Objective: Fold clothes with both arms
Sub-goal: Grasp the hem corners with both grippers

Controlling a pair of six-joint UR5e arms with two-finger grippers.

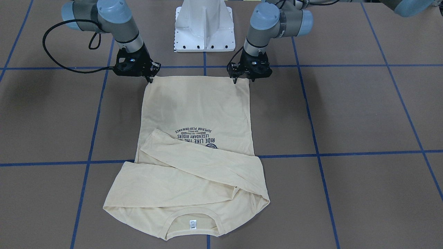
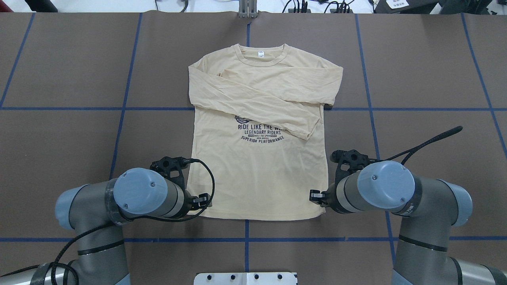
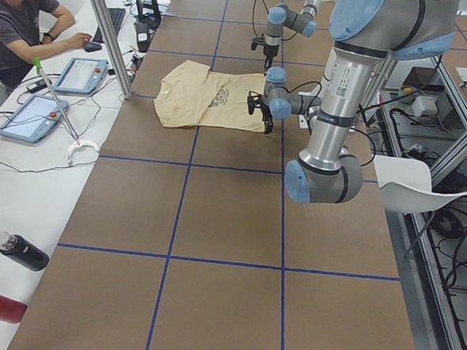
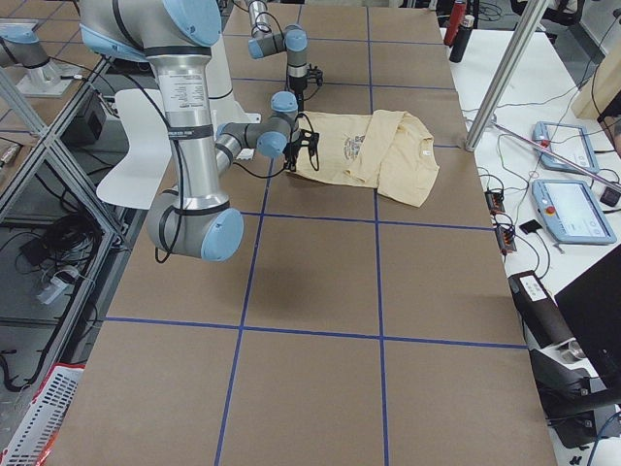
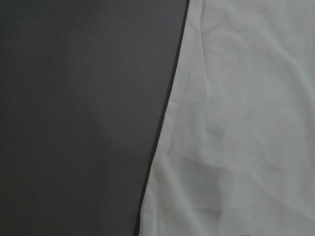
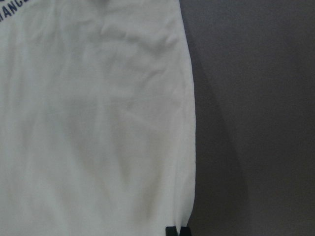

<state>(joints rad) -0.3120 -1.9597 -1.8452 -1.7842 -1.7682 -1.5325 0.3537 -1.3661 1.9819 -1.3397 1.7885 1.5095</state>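
The T-shirt lies flat and front up at the centre of the table. Its hem is toward the robot and its collar is away from it. Both sleeves are folded across the chest, and the upper one covers part of the navy print. The white neck label is exposed inside the collar.

The right gripper stands at one hem corner. In the right wrist view its fingertips are close together on the side edge of the fabric, apparently pinching it.

The left gripper stands at the other hem corner. Its fingers are spread, one over the cloth and one just outside it.

The white pedestal base is between the two arms. Blue tape lines divide the brown table surface into squares.
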